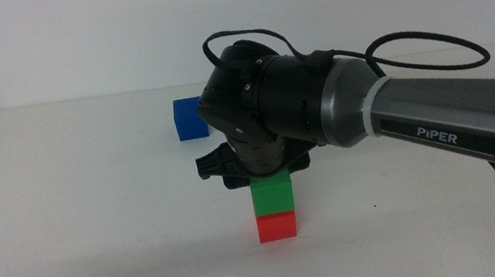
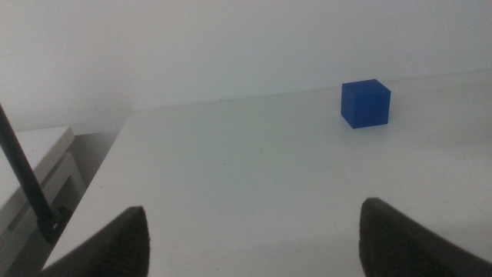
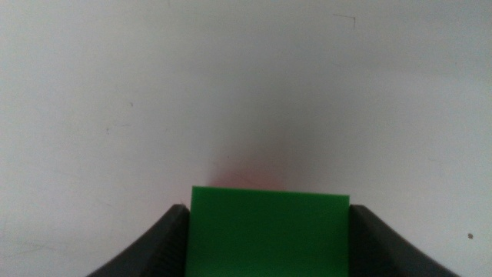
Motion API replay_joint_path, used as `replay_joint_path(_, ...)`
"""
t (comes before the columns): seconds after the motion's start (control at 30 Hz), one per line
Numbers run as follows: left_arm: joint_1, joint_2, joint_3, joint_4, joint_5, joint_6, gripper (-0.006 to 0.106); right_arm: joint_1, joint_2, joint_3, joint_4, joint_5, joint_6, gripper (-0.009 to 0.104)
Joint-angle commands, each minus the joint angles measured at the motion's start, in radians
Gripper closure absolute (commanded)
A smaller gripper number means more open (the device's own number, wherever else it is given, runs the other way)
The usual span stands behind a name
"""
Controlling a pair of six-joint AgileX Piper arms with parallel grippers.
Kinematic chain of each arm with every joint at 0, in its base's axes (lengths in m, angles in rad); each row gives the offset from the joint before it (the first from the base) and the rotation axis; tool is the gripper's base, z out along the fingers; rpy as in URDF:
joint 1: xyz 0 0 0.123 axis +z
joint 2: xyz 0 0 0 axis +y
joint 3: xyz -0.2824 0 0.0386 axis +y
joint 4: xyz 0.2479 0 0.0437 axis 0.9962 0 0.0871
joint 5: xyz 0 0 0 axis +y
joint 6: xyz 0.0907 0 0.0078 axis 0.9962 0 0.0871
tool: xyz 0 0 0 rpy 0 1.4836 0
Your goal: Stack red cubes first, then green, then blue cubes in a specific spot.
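green cube (image 1: 272, 194) square atop red cube (image 1: 277, 226)

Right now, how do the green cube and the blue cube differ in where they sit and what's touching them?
The green cube sits on top of the red cube; the blue cube rests directly on the white table, farther back. The green cube is between the jaws of the right end effector; the blue cube stands free, untouched. The left end effector waits, open. Both cubes look the same size.

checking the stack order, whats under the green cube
The red cube sits directly under the green cube, resting on the white table. The right gripper closes on the green cube, hiding its top.
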Motion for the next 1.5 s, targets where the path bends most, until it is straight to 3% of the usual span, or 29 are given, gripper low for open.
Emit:
replay_joint_path(0.0, -0.001, -0.02, -0.003, -0.011, -0.084, -0.009, 0.007, -0.005, -0.06, -0.032, -0.031, 0.007, -0.011, 0.096)
replay_joint_path(0.3, -0.001, -0.02, -0.003, -0.011, -0.084, -0.009, 0.007, -0.005, -0.06, -0.032, -0.008, 0.028, -0.011, 0.077)
replay_joint_path(0.33, -0.001, -0.02, -0.003, -0.011, -0.084, -0.009, 0.007, -0.005, -0.06, -0.032, -0.008, 0.028, -0.011, 0.05)
replay_joint_path(0.37, -0.001, -0.02, -0.003, -0.011, -0.084, -0.009, 0.007, -0.005, -0.06, -0.032, -0.008, 0.028, -0.011, 0.043)
replay_joint_path(0.5, -0.001, -0.02, -0.003, -0.011, -0.084, -0.009, 0.007, -0.005, -0.06, -0.032, -0.008, 0.028, -0.011, 0.035)
replay_joint_path(0.73, -0.001, -0.02, -0.003, -0.011, -0.084, -0.009, 0.007, 0.009, -0.146, -0.036, -0.024, 0.04, -0.015, 0.033)
replay_joint_path(0.93, -0.001, -0.02, -0.003, -0.011, -0.084, -0.009, 0.007, 0.012, -0.307, -0.032, -0.06, 0.153, -0.05, 0.033)
replay_joint_path(1.47, -0.001, -0.02, -0.003, -0.011, -0.084, -0.009, 0.007, -0.181, -0.936, 0.525, 0.251, -0.089, -0.646, 0.033)
